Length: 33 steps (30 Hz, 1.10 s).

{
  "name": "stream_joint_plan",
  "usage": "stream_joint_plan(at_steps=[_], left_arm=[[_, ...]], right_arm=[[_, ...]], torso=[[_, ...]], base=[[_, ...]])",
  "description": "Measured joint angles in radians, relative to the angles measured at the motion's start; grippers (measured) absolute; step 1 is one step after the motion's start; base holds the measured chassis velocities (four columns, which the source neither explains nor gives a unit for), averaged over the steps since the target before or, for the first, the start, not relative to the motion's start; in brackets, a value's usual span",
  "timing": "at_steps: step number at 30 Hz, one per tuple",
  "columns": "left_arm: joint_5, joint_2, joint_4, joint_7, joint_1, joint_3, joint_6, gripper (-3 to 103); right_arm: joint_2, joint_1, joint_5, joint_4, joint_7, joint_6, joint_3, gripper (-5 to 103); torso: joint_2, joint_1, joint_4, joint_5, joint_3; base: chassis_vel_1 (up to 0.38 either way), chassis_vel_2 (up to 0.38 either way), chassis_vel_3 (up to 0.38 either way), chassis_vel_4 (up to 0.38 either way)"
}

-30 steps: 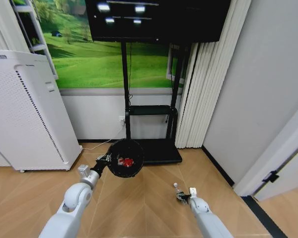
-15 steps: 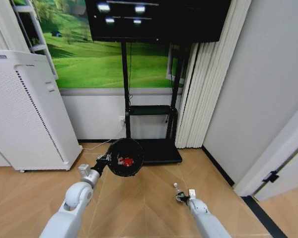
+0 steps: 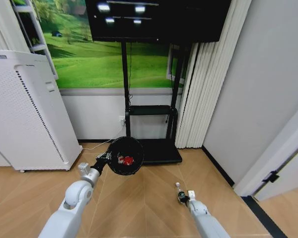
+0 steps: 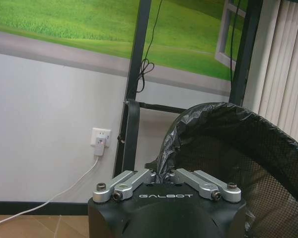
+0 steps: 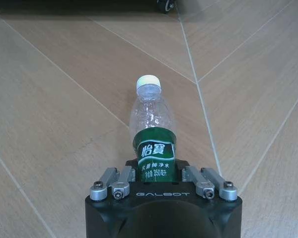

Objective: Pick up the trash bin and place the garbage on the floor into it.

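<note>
My left gripper (image 3: 105,158) is shut on the rim of the trash bin (image 3: 125,156), a black mesh basket with a black liner, held off the floor and tipped so its mouth faces me. Red-and-white garbage (image 3: 125,160) lies inside it. The left wrist view shows the left gripper (image 4: 166,173) pinching the liner at the trash bin (image 4: 238,148) rim. My right gripper (image 3: 181,198) is low over the wooden floor, shut on a clear bottle (image 3: 179,191). In the right wrist view the right gripper (image 5: 156,171) clamps the bottle (image 5: 151,129) at its green label, white cap pointing away.
A tall white perforated appliance (image 3: 25,114) stands at the left. The black TV stand (image 3: 154,151) sits against the wall behind the bin, with curtains (image 3: 198,99) to its right. A white plug and cord (image 4: 100,137) hang at the wall. A door frame (image 3: 273,168) is at the right.
My right gripper has moved slightly down and closed on the bottle. The left arm and the bin have barely moved.
</note>
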Motion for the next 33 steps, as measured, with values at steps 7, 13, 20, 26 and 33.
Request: stream_joint_plan(at_steps=[7, 13, 20, 26, 33], left_arm=[[0.0, 0.0, 0.006, 0.001, -0.005, 0.003, 0.001, 4], [0.0, 0.0, 0.008, 0.006, -0.006, 0.003, 0.001, 4], [0.012, -0.015, 0.018, 0.015, 0.001, -0.004, 0.0, 4], [0.018, -0.015, 0.02, 0.016, 0.005, -0.004, 0.0, 4], [0.027, -0.02, 0.066, 0.007, -0.014, -0.006, 0.0, 4]], right_arm=[[0.0, -0.012, 0.0, 0.032, 0.02, 0.008, 0.015, 24], [-0.013, -0.018, 0.025, 0.08, 0.045, 0.019, 0.047, 24], [-0.031, -0.036, 0.128, 0.397, 0.092, -0.042, 0.23, 24], [-0.041, -0.052, 0.162, 0.551, 0.117, -0.066, 0.286, 24], [-0.076, -0.119, 0.219, 0.774, 0.129, -0.084, 0.345, 24]], torso=[[0.0, 0.0, 0.0, 0.0002, 0.0], [0.0, 0.0, 0.0, -0.0001, 0.0], [0.0, 0.0, 0.0, 0.0, 0.0], [0.0, 0.0, 0.0, 0.0001, 0.0], [0.0, 0.0, 0.0001, -0.0002, 0.0]], base=[[0.0, 0.0, 0.0, 0.0], [0.0, 0.0, 0.0, 0.0], [0.0, 0.0, 0.0, 0.0], [0.0, 0.0, 0.0, 0.0], [0.0, 0.0, 0.0, 0.0]])
